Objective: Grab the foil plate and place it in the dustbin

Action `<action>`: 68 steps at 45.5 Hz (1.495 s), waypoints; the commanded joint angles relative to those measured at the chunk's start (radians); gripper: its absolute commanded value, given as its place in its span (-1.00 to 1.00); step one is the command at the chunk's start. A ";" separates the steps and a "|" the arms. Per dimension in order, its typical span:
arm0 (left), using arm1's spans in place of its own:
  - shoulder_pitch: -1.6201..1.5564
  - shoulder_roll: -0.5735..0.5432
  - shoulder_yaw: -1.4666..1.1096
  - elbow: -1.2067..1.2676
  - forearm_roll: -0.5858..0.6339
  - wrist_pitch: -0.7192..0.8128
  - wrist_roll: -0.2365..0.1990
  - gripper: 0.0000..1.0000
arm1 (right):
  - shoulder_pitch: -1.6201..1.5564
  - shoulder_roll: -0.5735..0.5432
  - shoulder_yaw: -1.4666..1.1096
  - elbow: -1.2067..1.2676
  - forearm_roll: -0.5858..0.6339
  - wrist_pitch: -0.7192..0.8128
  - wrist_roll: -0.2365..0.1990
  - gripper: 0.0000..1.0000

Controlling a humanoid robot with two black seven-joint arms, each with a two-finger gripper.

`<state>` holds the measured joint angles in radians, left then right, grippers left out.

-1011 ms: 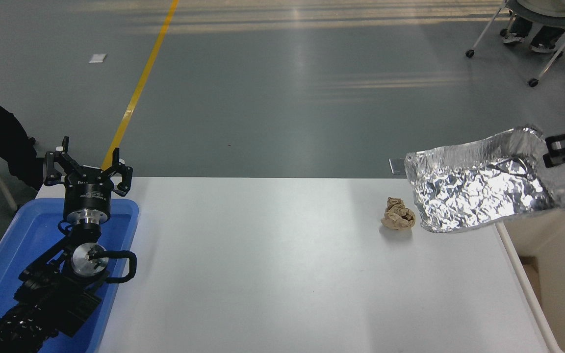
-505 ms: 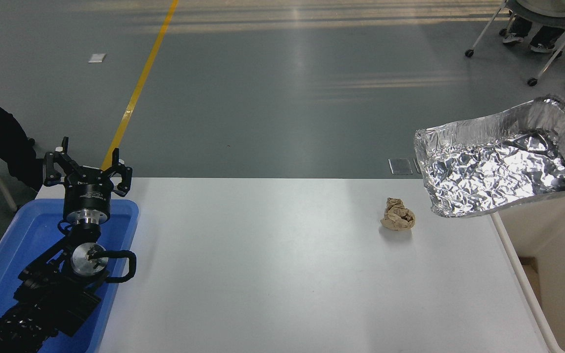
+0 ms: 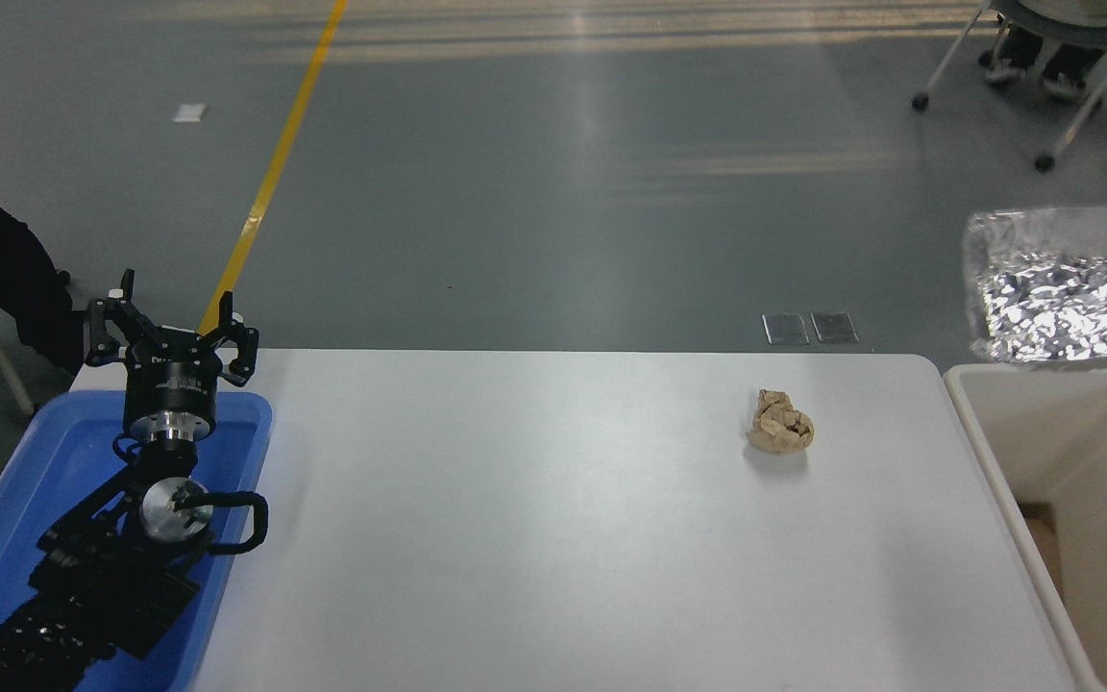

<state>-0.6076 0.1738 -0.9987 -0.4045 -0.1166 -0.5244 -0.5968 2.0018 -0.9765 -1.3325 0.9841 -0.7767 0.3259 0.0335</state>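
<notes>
The shiny crinkled foil plate (image 3: 1068, 288) hangs in the air at the right edge of the head view, above the far end of the cream dustbin (image 3: 996, 452). Its right part is cut off by the picture's edge. The right gripper is out of view past that edge, so its hold on the plate does not show. The left gripper (image 3: 169, 327) is open and empty, parked at the lower left above the blue tray.
A small crumpled brown paper ball (image 3: 780, 421) lies on the white table (image 3: 534, 519) near its far right. A shallow blue tray (image 3: 35, 481) sits at the left under the left arm. A chair with a seated person's legs (image 3: 1044, 58) stands at the top right.
The foil plate has moved right and up, off the table and over the dustbin. The right gripper has passed out of the picture. The left arm has not moved.
</notes>
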 commanded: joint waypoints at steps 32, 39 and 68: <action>0.000 0.000 0.000 0.000 0.000 0.000 0.000 0.98 | -1.206 0.165 0.894 -0.498 0.152 -0.215 -0.018 -1.00; 0.000 0.000 0.000 0.000 0.000 0.000 0.000 0.98 | -1.204 0.168 0.894 -0.498 0.152 -0.235 -0.023 -1.00; 0.000 0.000 0.000 0.000 0.000 0.000 0.000 0.98 | -1.200 0.170 0.894 -0.502 0.151 -0.242 -0.033 -1.00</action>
<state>-0.6073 0.1732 -0.9985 -0.4049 -0.1166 -0.5248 -0.5967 0.8025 -0.8092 -0.4400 0.4853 -0.6250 0.0858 0.0086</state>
